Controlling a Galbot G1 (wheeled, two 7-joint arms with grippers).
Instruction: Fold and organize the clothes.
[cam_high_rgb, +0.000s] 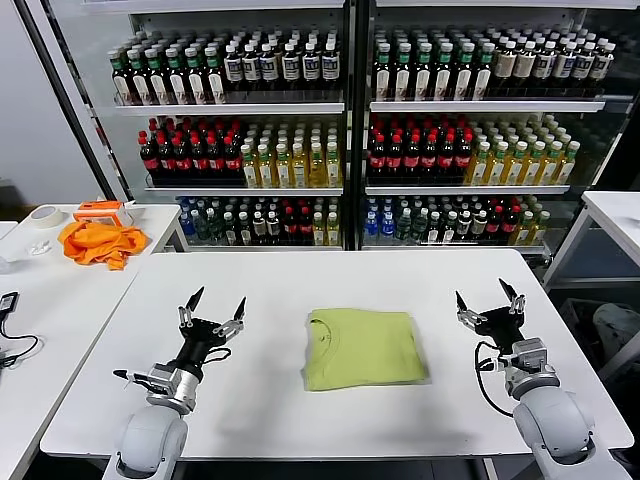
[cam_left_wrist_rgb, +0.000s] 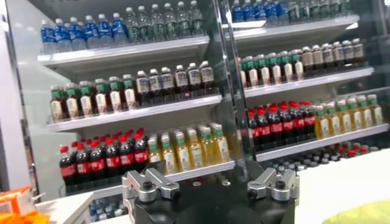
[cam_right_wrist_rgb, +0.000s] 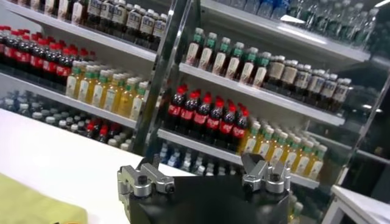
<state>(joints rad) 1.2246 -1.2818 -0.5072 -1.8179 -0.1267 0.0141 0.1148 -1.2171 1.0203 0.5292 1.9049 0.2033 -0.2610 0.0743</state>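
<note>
Two glass-door coolers (cam_high_rgb: 345, 120) stand behind the white table (cam_high_rgb: 260, 275), shelves packed with bottled drinks (cam_high_rgb: 420, 150) in rows. On the table's middle lies the lime T-shirt (cam_high_rgb: 362, 347), folded into a neat rectangle. Left gripper (cam_high_rgb: 212, 312) hovers well above the tabletop left of it, fingers spread wide, holding nothing; right gripper (cam_high_rgb: 487, 298) mirrors it on the shirt's other side, equally wide and empty

Room bright, even overhead light. White bench (cam_high_rgb: 300, 280) shows only soft, faint shadows. Lit shelves (cam_high_rgb: 230, 108) glare slightly. Wrist views soft; near hardware blurred, verticals lean at edges.
</note>
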